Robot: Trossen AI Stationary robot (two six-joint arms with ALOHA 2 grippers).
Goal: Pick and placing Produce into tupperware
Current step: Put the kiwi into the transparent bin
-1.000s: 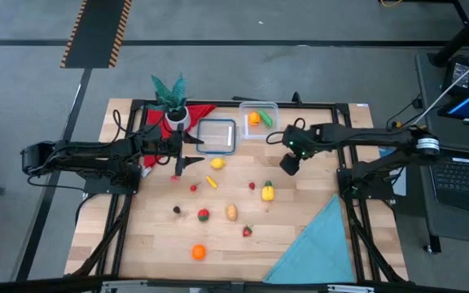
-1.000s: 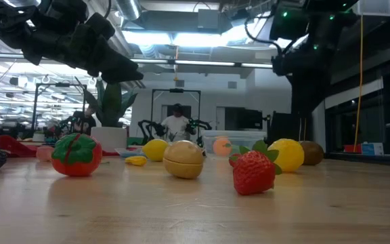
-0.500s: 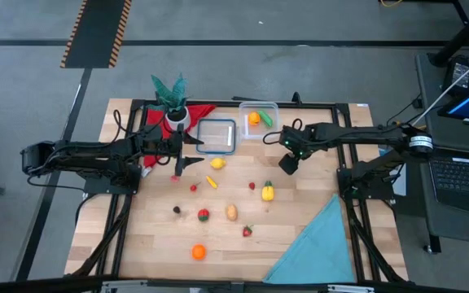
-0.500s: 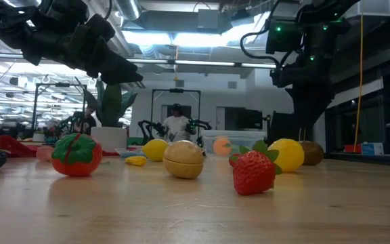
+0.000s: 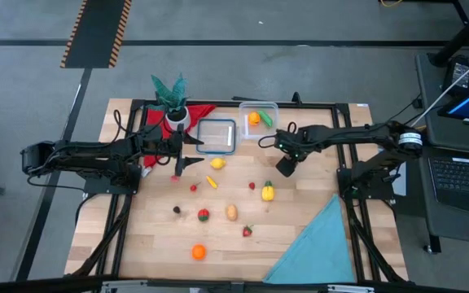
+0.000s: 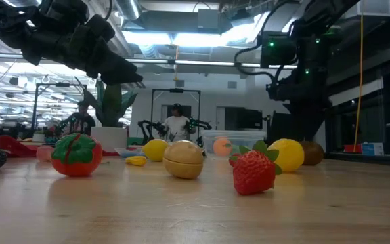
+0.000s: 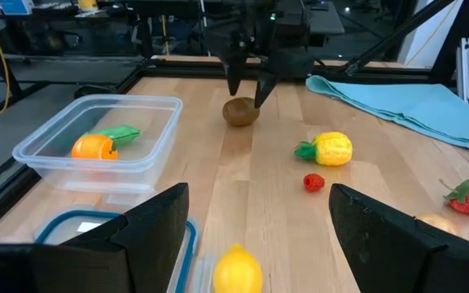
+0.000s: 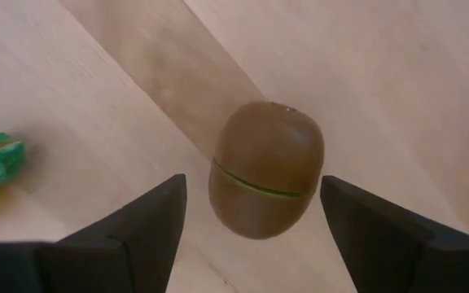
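**Open right gripper above a brown kiwi; tub holds two pieces**

No brand, label or readable writing shows on anything.

The tupperware (image 5: 258,120), a clear rounded-square tub, stands at the far edge of the table (image 5: 308,244). It holds two pieces of produce: one orange fruit (image 5: 253,118) and one green vegetable (image 5: 266,119) beside it. Just beside the tub lies one flat clear lid with a blue rim (image 5: 216,136), nothing in it.

Near the tub, one brown kiwi (image 8: 265,168) lies on the bare wood. The right gripper (image 5: 285,166) hangs directly over it, jaws apart, one finger to each side of the fruit, not touching it.

Loose on the table are one lemon (image 5: 216,163), one small yellow-orange piece (image 5: 211,181), two small red pieces (image 5: 193,188) (image 5: 252,185), one yellow fruit with green leaves (image 5: 267,192), one dark piece (image 5: 177,210), one red-and-green tomato (image 5: 203,215), one tan potato (image 5: 231,212), one strawberry (image 5: 247,231) and one orange (image 5: 198,252).

The left gripper (image 5: 177,167) waits with jaws apart and nothing between them, near the lid. One potted plant (image 5: 172,102) stands on a red cloth (image 5: 202,111); one teal cloth (image 5: 316,248) lies at the near right corner.
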